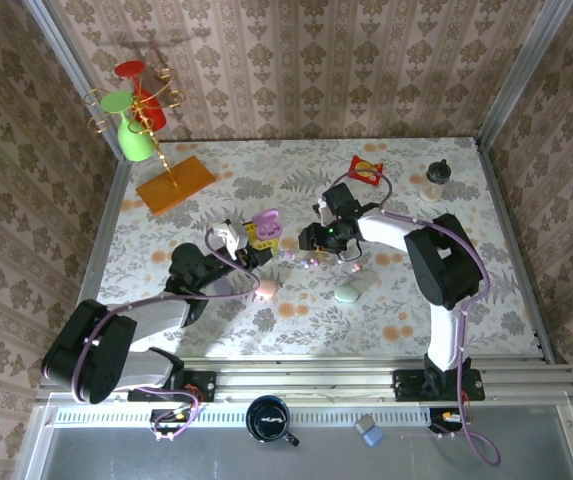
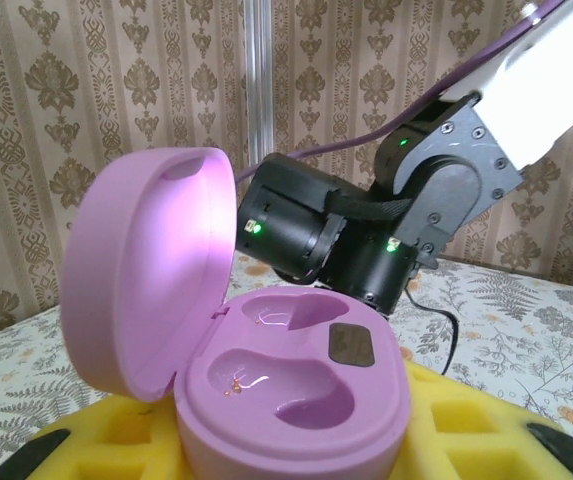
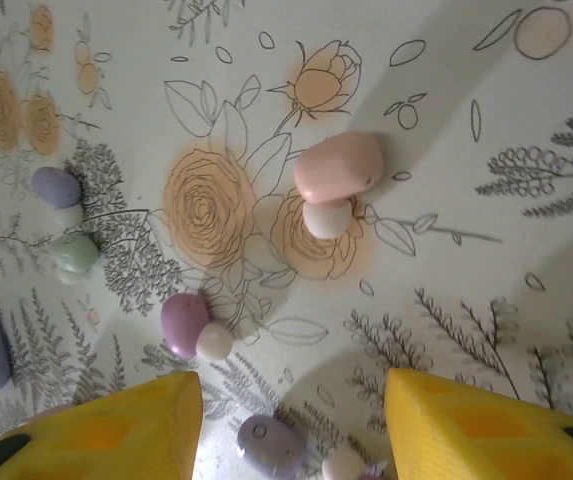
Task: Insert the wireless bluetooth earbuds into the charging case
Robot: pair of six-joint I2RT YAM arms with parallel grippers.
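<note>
Wireless bluetooth earbuds [image 3: 338, 170] lie loose on the floral worktop [image 3: 486, 120], spread out beneath the right pincer [image 3: 296, 430] in pastel pink, mauve, green and lilac. The pink one is in the middle of the wrist view, the others to its left, and none is in a case. The right pincer is released: its yellow fingers [image 3: 116, 430] stand apart with nothing gripped. One lilac bud [image 3: 269, 445] lies on the worktop under the gap, apparently clear of both fingers (the frame edge cuts it off, so contact is hard to rule out).

The left pincer [image 2: 291, 440] is clenched on the charging case [image 2: 296, 390], a mauve oval with its lid tipped up and back. Yellow pads press the base from either side. Both moulded wells inside are bare. From above, the case sits just left of the right arm's wrist. A closed pink case [image 1: 266, 289] and a green case [image 1: 346, 294] rest on the worktop nearer the arm bases.
</note>
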